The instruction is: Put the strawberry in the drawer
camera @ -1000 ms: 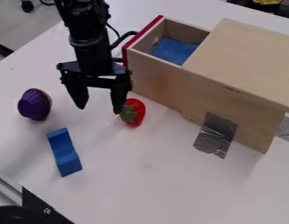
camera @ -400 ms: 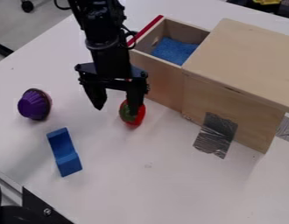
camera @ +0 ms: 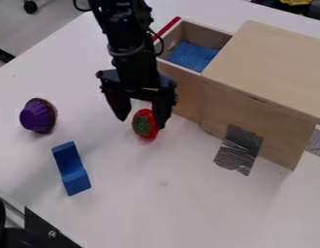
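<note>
The strawberry (camera: 144,127) is seen between the 2 spread fingers of the released gripper (camera: 142,123). A blue item (camera: 194,55) is held inside the open drawer (camera: 187,87).

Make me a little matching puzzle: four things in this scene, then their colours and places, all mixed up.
1. Strawberry
2. Toy cupcake
3. Blocky sponge
4. Tape

A. Blue, inside the drawer
B. Silver-grey, stuck to the wooden box
C. Red and green, by the open pincer
D. Purple, lying on the table

Right pairs: 1-C, 2-D, 3-A, 4-B
</note>
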Controlling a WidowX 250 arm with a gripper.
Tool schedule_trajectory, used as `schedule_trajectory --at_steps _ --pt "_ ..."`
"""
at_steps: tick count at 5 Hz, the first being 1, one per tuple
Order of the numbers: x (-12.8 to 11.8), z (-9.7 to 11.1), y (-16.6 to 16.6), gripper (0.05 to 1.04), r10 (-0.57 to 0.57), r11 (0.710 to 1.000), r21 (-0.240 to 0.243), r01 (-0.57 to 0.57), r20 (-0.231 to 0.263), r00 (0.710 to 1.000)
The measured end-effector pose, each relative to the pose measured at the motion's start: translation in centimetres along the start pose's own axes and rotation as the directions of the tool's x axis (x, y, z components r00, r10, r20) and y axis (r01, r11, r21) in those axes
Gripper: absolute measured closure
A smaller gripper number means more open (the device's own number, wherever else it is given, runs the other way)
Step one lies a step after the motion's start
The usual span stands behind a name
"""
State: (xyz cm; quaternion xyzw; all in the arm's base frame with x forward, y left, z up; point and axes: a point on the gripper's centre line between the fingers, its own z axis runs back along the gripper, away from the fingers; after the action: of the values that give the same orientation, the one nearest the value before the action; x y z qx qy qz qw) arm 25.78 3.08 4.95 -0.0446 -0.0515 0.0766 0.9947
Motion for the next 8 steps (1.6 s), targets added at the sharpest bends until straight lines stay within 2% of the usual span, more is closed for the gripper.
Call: schedule_trajectory --at_steps 1,3,6,7,8 --pt "0.5 0.0 -0.2 0.084 -0.029 0.999 0.021 0.028 0.026 0.999" --pt "1.3 -1.3 0.4 0.084 -0.041 0.998 0.045 0.042 -0.006 0.999" --pt "0.8 -3.8 1.4 0.098 -0.029 0.998 0.046 0.032 -0.060 0.998" --pt "0.7 -4.0 1.6 0.189 -0.006 0.999 0.045 0.009 -0.071 0.997" --pt "0.7 -4.0 1.7 0.346 0.015 0.999 0.035 -0.013 -0.067 0.998"
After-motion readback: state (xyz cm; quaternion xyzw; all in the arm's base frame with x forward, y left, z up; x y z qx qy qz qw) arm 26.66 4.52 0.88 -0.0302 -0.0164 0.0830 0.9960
